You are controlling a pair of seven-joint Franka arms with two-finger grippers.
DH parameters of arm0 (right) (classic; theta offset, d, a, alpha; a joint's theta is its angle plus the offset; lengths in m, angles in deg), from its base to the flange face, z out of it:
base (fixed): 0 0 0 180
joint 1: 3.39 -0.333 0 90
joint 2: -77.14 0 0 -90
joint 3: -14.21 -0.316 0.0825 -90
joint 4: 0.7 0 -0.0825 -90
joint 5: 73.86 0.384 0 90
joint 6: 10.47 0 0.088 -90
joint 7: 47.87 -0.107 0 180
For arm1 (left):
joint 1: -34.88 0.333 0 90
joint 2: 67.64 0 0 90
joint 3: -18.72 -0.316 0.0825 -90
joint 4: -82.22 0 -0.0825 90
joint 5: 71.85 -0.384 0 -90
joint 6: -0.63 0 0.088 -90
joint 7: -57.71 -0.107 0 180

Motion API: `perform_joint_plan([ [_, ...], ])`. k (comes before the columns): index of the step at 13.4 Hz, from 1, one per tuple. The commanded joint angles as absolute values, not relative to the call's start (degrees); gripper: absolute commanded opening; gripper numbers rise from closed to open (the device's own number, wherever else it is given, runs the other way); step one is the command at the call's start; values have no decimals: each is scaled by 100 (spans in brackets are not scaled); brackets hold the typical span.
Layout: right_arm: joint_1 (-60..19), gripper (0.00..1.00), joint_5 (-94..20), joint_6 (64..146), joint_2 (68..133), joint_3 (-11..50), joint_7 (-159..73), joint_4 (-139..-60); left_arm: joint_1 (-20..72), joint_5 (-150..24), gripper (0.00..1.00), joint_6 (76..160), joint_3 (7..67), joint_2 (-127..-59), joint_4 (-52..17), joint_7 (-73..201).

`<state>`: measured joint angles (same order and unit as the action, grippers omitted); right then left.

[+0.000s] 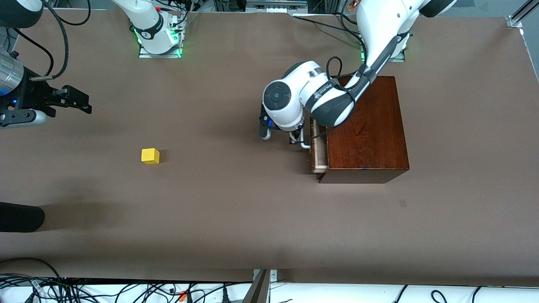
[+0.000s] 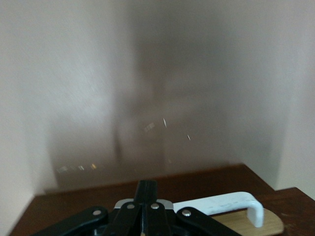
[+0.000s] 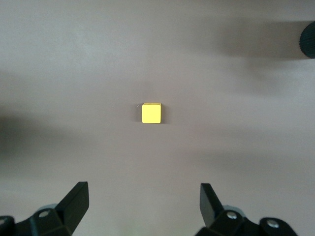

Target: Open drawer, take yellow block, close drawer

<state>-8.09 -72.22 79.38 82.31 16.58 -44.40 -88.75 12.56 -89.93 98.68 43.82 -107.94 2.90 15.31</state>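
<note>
Sitting on bare table [image 1: 236,219] toward right arm's end: yellow block [image 1: 150,155], well apart from the wooden box [image 1: 366,130] and nearer the front camera than the right gripper [image 1: 82,103]. Right gripper up in the air near the table's edge, fingers [image 3: 76,201] spread wide, nothing between them, block centred in its wrist view. Drawer [image 1: 318,147] pulled out only slightly, pale tray edge showing, white handle [image 2: 231,204] visible. Left gripper [image 1: 297,136] low at the drawer front, against the handle; fingers pressed together in left wrist view.
</note>
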Motion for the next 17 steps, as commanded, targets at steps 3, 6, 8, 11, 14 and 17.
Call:
perform_joint_plan([
  [3, -761, 100, -7105, 7839, 8259, 1641, -4471, -8754, 1528, -9136, 0, 9547, 4394, -10649, 207, 1368],
  [6, -761, 100, -7096, 7839, 8268, 1641, -4471, -8763, 1537, -9136, 0, 9547, 4394, -10623, 207, 1368],
  [8, -761, 100, -7096, 7839, 8259, 1641, -4471, -8754, 1528, -9102, 0, 9547, 4420, -10605, 242, 1412],
  [11, -761, 100, -7096, 7857, 8268, 1641, -4471, -8754, 1563, -9031, 100, 9512, 4429, -10413, 619, 1456],
  [14, -761, 100, -7096, 7848, 8268, 1641, -4471, -8754, 1651, -9040, 100, 9416, 4386, -9773, 637, 1936],
  [17, -761, 100, -7096, 7848, 8268, 1658, -4471, -8763, 2107, -9031, 100, 8898, 4403, -9297, 742, 2878],
])
